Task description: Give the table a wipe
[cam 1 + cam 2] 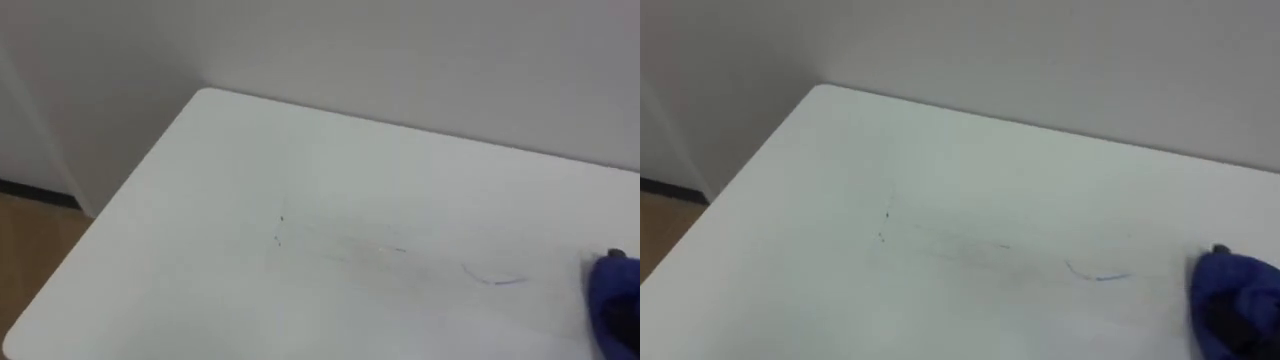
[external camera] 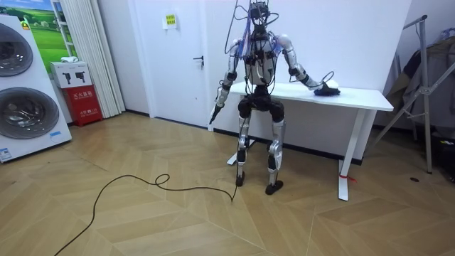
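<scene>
A white table [image 1: 250, 150] stands against a pale wall, with me standing at its front edge in the room view. A blue cloth [image 1: 615, 300] lies bunched on it at my far right. In the room view my right hand [image 2: 318, 85] reaches out along the table top to the cloth [image 2: 330, 91] and wipes with it. A thin blue pen line [image 1: 495, 280] curves just left of the cloth. Faint grey smears [image 1: 370, 250] and small dark specks [image 1: 280, 222] mark the middle of the top. My left hand [image 2: 213, 114] hangs at my side, fingers relaxed.
The table's left corner [image 1: 205, 92] is rounded, and wooden floor [image 1: 30, 240] shows past its left edge. In the room view a white door [image 2: 178, 57] and two washing machines [image 2: 21, 92] stand to the left, and a metal rack [image 2: 426, 92] to the right.
</scene>
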